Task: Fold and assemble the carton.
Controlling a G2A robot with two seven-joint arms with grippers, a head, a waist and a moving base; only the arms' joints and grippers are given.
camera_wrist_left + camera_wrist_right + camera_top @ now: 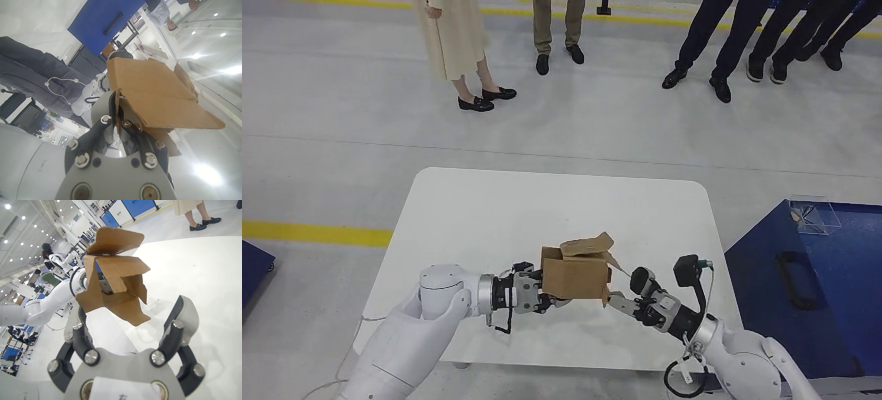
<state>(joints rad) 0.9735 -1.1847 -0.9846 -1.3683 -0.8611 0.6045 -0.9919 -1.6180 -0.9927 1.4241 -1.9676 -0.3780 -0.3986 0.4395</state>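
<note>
The brown carton (pixel 577 272) is half-formed, with loose flaps sticking out at its top and at the end towards the right arm. It sits over the near part of the white table (pixel 492 210). My left gripper (pixel 535 292) is at its left end, and in the left wrist view the gripper (pixel 116 103) is shut on one carton wall (pixel 151 85). My right gripper (pixel 620 296) is at the carton's right end. In the right wrist view it (pixel 130 313) stands open, and a lower flap of the carton (pixel 117 279) hangs between its fingers (pixel 181 311) without being pinched.
A blue cabinet (pixel 822 290) stands right of the table with a small clear box (pixel 812 212) on top. Several people (pixel 467 50) stand on the floor beyond the table's far edge. The table's far half is bare.
</note>
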